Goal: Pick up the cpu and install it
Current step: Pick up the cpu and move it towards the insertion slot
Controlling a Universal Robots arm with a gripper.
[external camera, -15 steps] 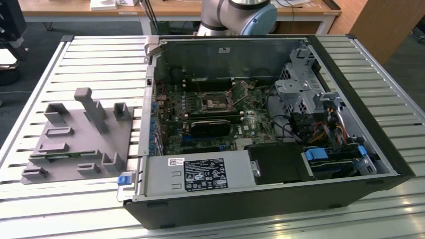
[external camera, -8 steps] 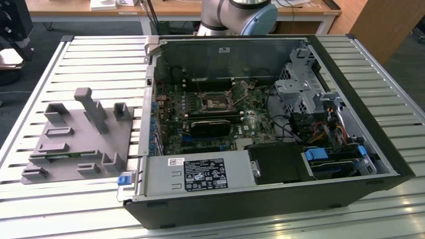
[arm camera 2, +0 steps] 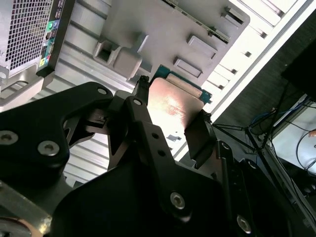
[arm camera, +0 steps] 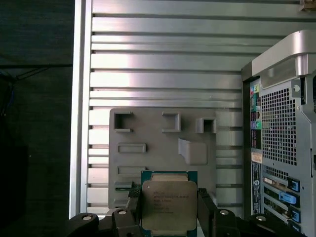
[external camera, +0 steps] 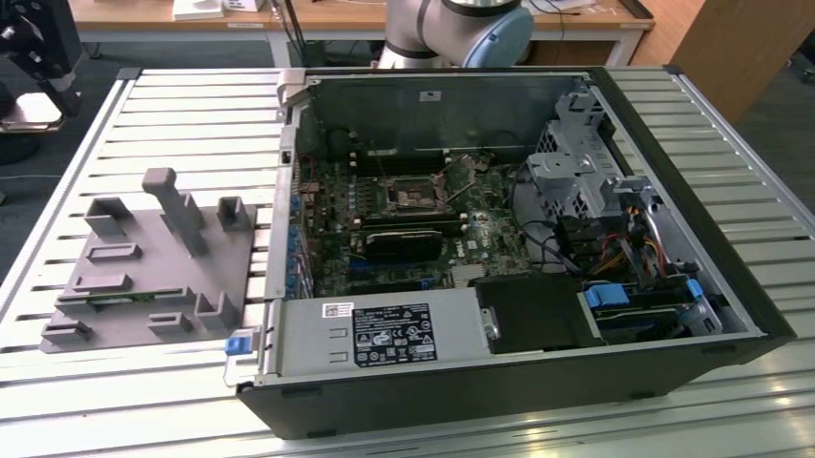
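Observation:
My gripper [arm camera: 168, 210] is shut on the cpu [arm camera: 167, 203], a flat square chip with a silver metal top and a green rim, held by two opposite edges between the black fingers [arm camera 2: 197, 140]. In the second wrist view the cpu [arm camera 2: 173, 106] shows its shiny face. The exterior view has the gripper [external camera: 31, 100] high at its left, beyond the table's edge, with the cpu [external camera: 29, 120] at its tip. The open computer case [external camera: 713, 315] lies on the table, and the motherboard's socket [external camera: 418, 197] sits bare inside it.
A grey plastic fixture [external camera: 140, 272] with upright blocks and pockets lies on the slatted metal table [external camera: 191, 114], on the exterior view's left of the case. The power supply [external camera: 382, 334], drive cage [external camera: 574, 176] and cables crowd the case. The robot's base [external camera: 452, 33] stands behind.

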